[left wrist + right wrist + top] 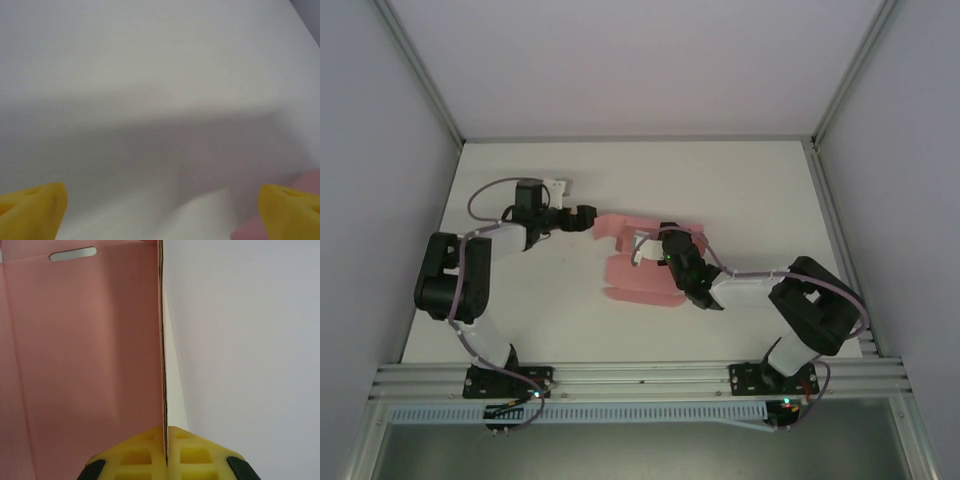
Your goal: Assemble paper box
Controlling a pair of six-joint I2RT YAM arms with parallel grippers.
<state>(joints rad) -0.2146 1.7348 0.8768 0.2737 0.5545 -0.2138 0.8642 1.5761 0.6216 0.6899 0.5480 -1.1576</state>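
The paper box (632,272) is a pink die-cut card sheet, partly folded, lying mid-table. My right gripper (660,250) is over it, shut on an upright panel of the card. In the right wrist view the yellow fingertips (132,457) pinch the thin card edge, and the pink panel (85,355) with a slot (72,254) stands on the left. My left gripper (588,217) sits just left of the sheet's far left corner, open. Its yellow fingertips (32,207) stand wide apart over bare table, and a pink corner (307,182) shows beside the right one.
The white table (750,190) is bounded by grey walls at the back and both sides. An aluminium rail (640,378) runs along the near edge, with both arm bases bolted to it.
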